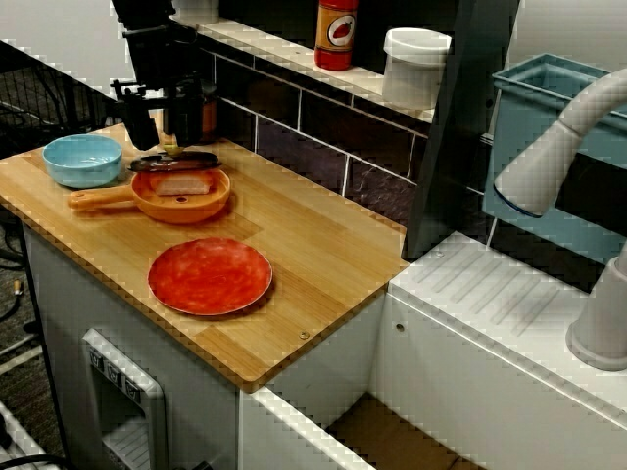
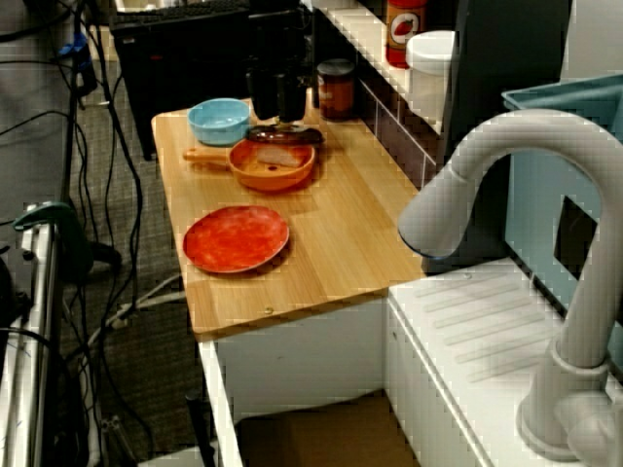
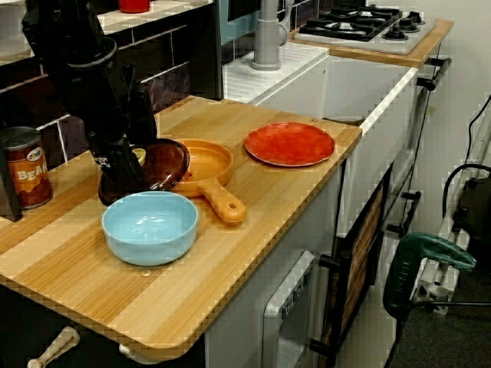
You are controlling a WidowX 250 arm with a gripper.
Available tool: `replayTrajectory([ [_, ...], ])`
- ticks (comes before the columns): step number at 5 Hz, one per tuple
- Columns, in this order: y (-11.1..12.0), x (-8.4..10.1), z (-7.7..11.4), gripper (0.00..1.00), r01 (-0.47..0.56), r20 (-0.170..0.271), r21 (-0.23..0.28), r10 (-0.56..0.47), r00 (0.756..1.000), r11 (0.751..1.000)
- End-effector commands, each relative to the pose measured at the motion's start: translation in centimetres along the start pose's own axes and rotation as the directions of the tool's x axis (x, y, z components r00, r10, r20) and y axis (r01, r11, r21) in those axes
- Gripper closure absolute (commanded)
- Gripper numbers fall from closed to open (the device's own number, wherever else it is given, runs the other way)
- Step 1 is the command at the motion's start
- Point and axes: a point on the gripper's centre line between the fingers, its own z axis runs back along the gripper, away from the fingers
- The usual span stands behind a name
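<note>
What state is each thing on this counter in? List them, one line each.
Gripper: down at the lid, grip unclear.
Lid: tilted, leaning on the pan's rim.
Pan: mostly uncovered.
Bowl: upright, empty.
Plate: flat, empty.
Can: upright.

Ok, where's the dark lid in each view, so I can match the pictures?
View facing the tiled wall: dark lid upper left, on the back rim of the orange pan.
View past the faucet: upper centre, behind the pan.
View toward the stove: left of centre, over the pan's left rim.
Shared landmark: the red plate.
</note>
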Motion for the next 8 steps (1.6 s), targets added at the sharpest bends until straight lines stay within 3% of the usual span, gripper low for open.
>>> replayTrajectory([
  [1,-0.13,0.54,1.13,0.0,0.004,0.013,0.009,-0.004,1.0,1.0],
  [3,-0.17,0.82,0.83,0.0,-0.005,-0.015,0.007,0.005,1.0,1.0],
  [4,-0.16,0.82,0.82,1.0,-0.009,-0.02,0.001,0.009,1.0,1.0],
  [7,0.05,0.8,1.14,1.0,-0.007,-0.011,-0.018,0.007,1.0,1.0],
  [8,0.11,0.48,1.59,1.0,0.001,0.015,-0.018,-0.001,1.0,1.0],
])
